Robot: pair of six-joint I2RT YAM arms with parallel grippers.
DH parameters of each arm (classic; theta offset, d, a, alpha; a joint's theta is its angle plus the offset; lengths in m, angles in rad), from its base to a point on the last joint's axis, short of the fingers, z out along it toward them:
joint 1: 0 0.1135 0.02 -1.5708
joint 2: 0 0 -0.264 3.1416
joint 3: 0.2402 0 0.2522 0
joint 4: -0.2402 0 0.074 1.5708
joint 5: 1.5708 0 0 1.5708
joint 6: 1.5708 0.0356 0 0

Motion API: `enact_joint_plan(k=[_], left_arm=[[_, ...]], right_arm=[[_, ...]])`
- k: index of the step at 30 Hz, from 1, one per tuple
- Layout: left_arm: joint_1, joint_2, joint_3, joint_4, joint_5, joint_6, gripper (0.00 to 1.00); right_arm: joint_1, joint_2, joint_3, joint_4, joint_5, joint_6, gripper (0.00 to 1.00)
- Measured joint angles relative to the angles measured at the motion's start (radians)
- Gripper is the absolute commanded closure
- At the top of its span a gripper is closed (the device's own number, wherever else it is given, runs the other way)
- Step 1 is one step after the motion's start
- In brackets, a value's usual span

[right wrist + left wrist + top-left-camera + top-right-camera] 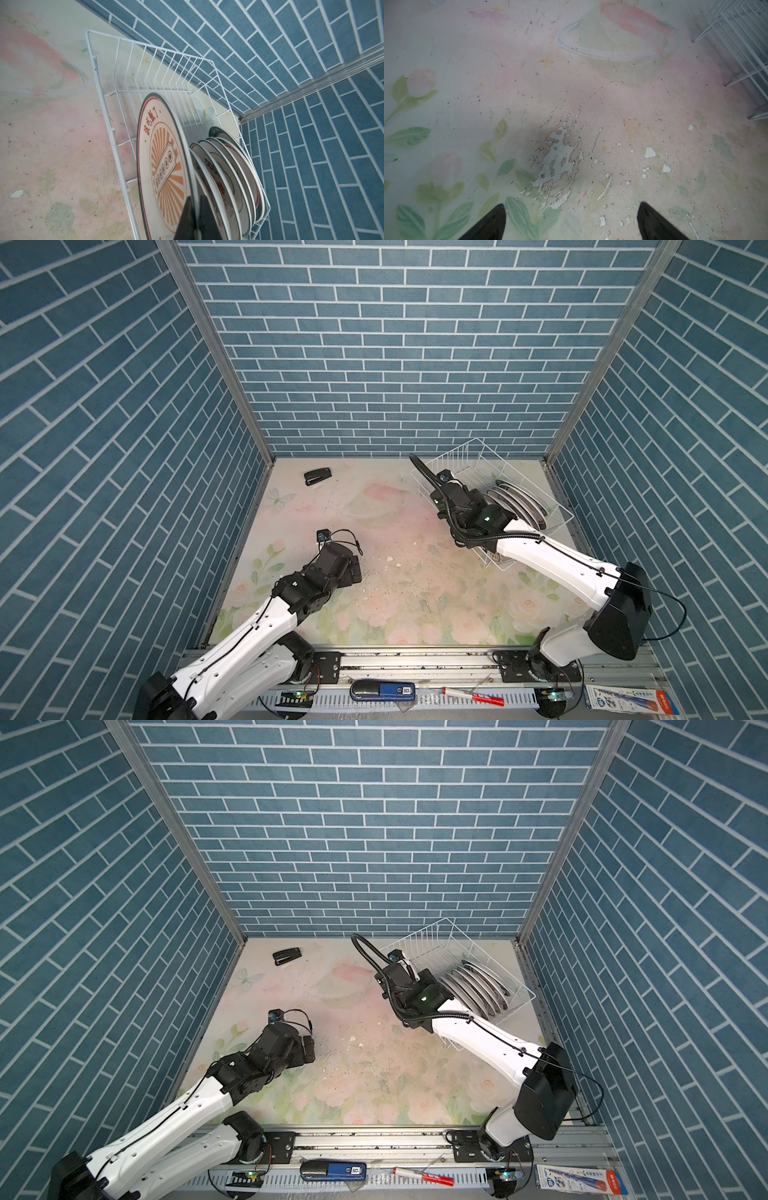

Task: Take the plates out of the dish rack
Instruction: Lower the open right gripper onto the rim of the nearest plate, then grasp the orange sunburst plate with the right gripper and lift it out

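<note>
At the lower left of both top views, the left gripper (354,570) hangs over the pastel floral table mat (415,572). In its wrist view the two black fingers are spread wide with only worn mat between them. It holds nothing. A black stapler (318,477) lies at the mat's upper left, well apart from everything.

To the right, in the mat's upper right corner against the blue brick walls, sits the white wire dish rack (145,44). The right gripper (196,216) is the arm at work here. Its wrist view shows the fingers closed tight on the rim of the large white plate with an orange sunburst and red characters (164,166).

This plate stands on edge at the near end of the row and is edge-on to the jaws. The remaining white dark-rimmed plates (228,166) lean just beside it, on the side towards the corner. I judge that the lift must run up along the plate's own plane.

In the top views the right wrist covers the grip itself. The forearm hides the rack's near end. The plates' feet and the dividers between them cannot be made out, nor whether the held plate touches its neighbour.
</note>
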Motion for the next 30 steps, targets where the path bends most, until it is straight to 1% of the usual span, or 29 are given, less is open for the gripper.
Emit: enact_joint_plan(k=[3,7,10,15,20,24,27,30], left_arm=[[0.0,0.0,0.0,0.003,-0.002,0.001,0.01],[0.0,0.0,0.0,0.014,-0.002,0.003,0.01],[0.0,0.002,0.0,0.028,0.001,0.004,0.01],[0.0,0.016,0.0,0.055,0.009,0.012,0.01],[0.0,0.016,0.0,0.088,0.027,0.036,0.01],[0.0,-0.007,-0.001,0.142,0.062,0.066,0.01],[0.0,-0.034,-0.016,0.197,0.096,0.085,0.01],[0.0,-0.044,-0.035,0.246,0.134,0.099,0.01]], right_arm=[[0.0,-0.055,-0.003,0.045,0.004,-0.017,1.0],[0.0,-0.193,-0.028,0.15,-0.017,-0.034,1.0],[0.0,-0.264,-0.031,0.201,-0.033,-0.034,1.0],[0.0,-0.314,-0.072,0.252,-0.136,0.001,1.0],[-0.008,-0.32,-0.118,0.256,-0.291,0.108,1.0],[-0.027,-0.316,-0.135,0.253,-0.416,0.231,1.0],[-0.074,-0.295,-0.141,0.257,-0.514,0.347,1.0],[-0.128,-0.269,-0.186,0.296,-0.623,0.449,1.0]])
